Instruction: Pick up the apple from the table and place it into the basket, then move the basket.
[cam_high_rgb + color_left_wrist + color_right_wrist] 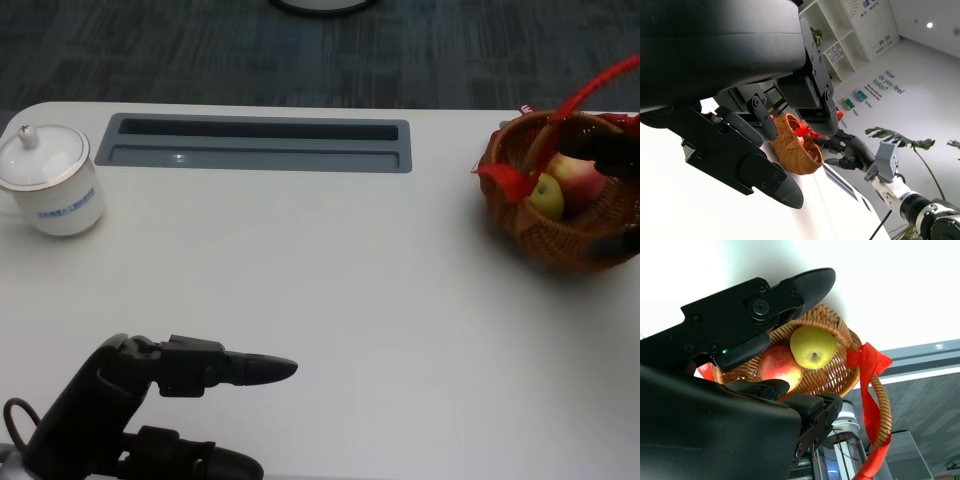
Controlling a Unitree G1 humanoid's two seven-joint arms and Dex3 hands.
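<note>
We found the apple (548, 195) in the basket (520, 222), the right hand (615, 160) open at its rim, leaving the move pending.

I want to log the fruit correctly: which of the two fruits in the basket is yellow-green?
The yellow-green apple, nearer the basket's ribbon-tied handle side; the other fruit beside it is red and pinkish.

The black left hand (747, 150) hangs over the white worktop (685, 200); beyond it, the right hand (847, 150) touches the brown woven wicker basket (795, 147).
</note>
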